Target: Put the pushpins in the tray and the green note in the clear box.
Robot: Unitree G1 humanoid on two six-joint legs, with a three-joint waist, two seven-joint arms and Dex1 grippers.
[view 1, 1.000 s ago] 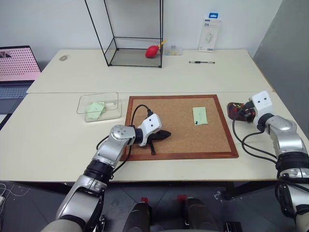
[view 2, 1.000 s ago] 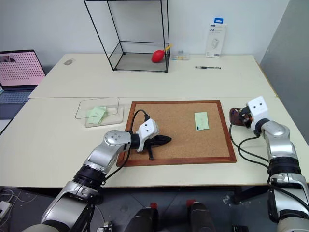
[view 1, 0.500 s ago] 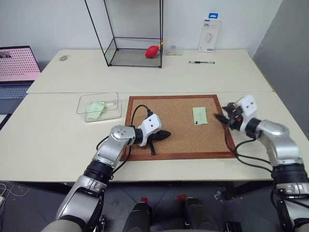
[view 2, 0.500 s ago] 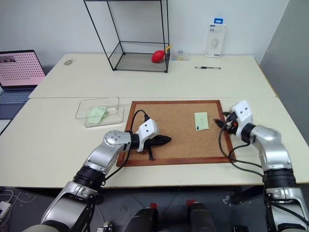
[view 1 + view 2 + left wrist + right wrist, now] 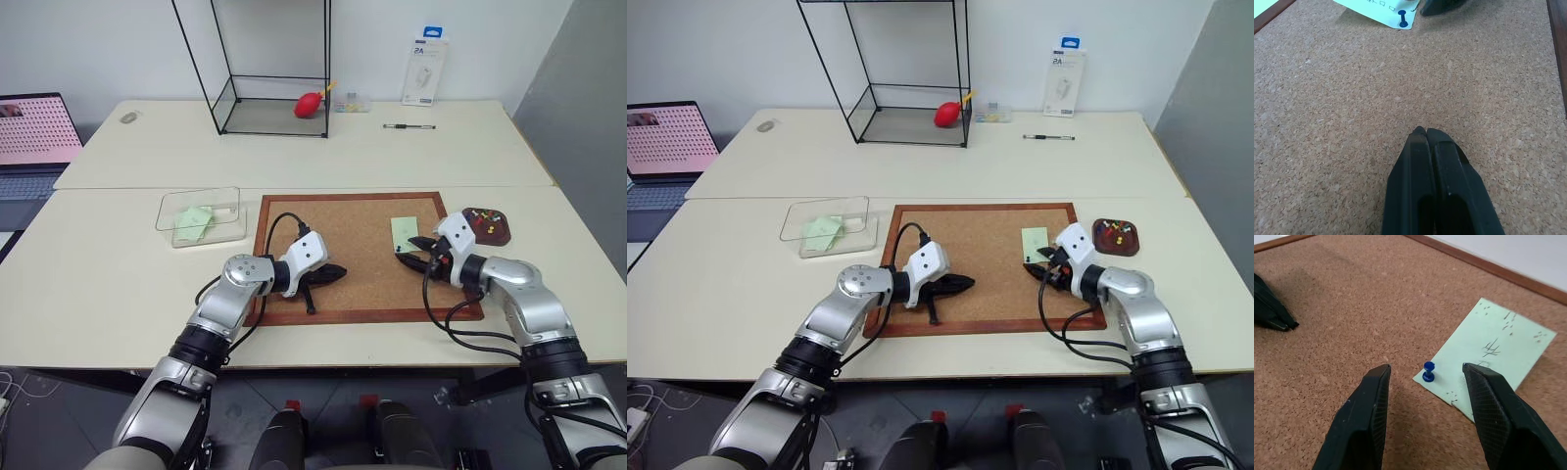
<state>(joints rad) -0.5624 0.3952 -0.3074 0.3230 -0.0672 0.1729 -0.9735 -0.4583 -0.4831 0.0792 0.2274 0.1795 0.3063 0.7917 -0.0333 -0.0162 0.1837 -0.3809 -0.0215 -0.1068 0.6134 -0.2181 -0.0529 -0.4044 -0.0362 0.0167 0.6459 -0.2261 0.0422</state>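
On the corkboard (image 5: 333, 211), the right hand (image 5: 1426, 369) sits low at the near corner of the green note (image 5: 1493, 352), its two black fingers (image 5: 1369, 406) spread apart with a small blue pushpin (image 5: 1428, 371) standing between them, untouched by either. The right wrist view makes it plain that this pin stands upright through the note's corner and that the note carries faint handwriting; from the head views the pin is only a dark speck by the paper's lower edge, and the right hand (image 5: 416, 252) partly covers that corner. The left hand (image 5: 1425, 142) rests over the bare cork near the board's near-left part, its fingers pressed together and gripping nothing, as its own wrist view shows. That same view catches the pinned note (image 5: 1378, 10) and the tip of the other hand far across the cork. The head views alone give the wider layout: the tray (image 5: 487, 224), a dark glossy dish just off the board's right edge on the desk (image 5: 98, 284), holds several small coloured pins, while the clear box (image 5: 199, 213) lies left of the board with a pale green slip (image 5: 193, 219) already inside. Farther back stand a tall wire-framed glass case (image 5: 269, 69) with a red object (image 5: 310, 103) inside it, and a laptop (image 5: 34, 132) at the left edge.
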